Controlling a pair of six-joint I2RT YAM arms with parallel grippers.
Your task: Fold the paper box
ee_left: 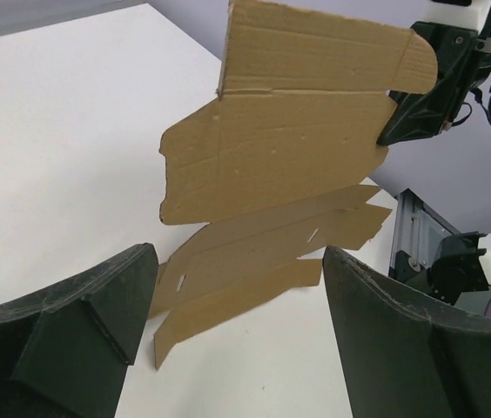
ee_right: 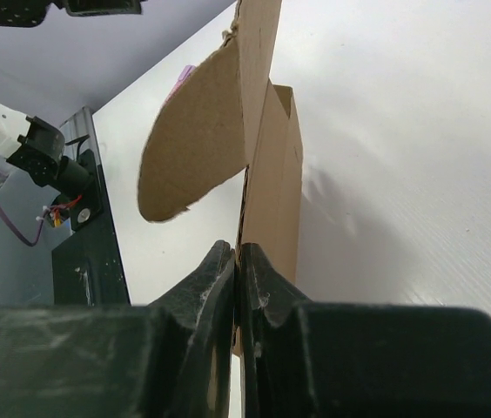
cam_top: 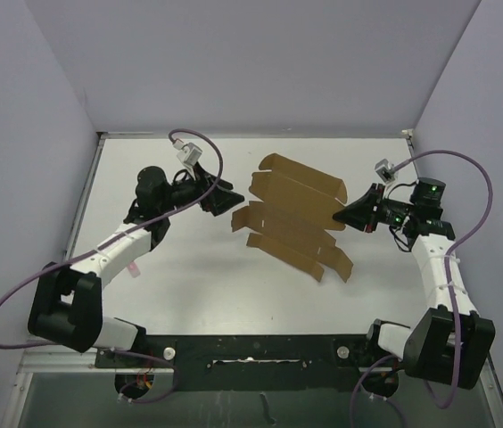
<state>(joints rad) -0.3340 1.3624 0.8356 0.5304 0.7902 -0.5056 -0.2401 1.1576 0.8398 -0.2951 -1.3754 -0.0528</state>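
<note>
Where the right claw (ee_right: 237, 261) closes, its two dark fingers (ee_right: 202, 296) are pressed onto a thin edge of the paper box (ee_right: 272, 157), pinching the cardboard between them. Just past the tips, one panel stands on edge and runs straight away from the claw. A rounded flap curves off to one side of it. Beyond the cardboard lies the white table (ee_right: 402, 131).

Seen from above, the right claw (cam_top: 339, 217) grips the end of the paper box (cam_top: 292, 218) nearest to it. The brown sheet stretches away from its tips toward the left claw (cam_top: 225, 198), held up above the table (cam_top: 189, 285).

The left claw (ee_left: 238, 261) is spread wide, with nothing gripped between its fingers (ee_left: 80, 331). Just ahead of its tips, the lower strips of the paper box (ee_left: 280, 148) hang above the table (ee_left: 54, 131), clear of the fingers. Farther out, the upper panels rise nearly upright, facing this claw. At their far edge the right claw (ee_left: 411, 113) holds the sheet.
</note>
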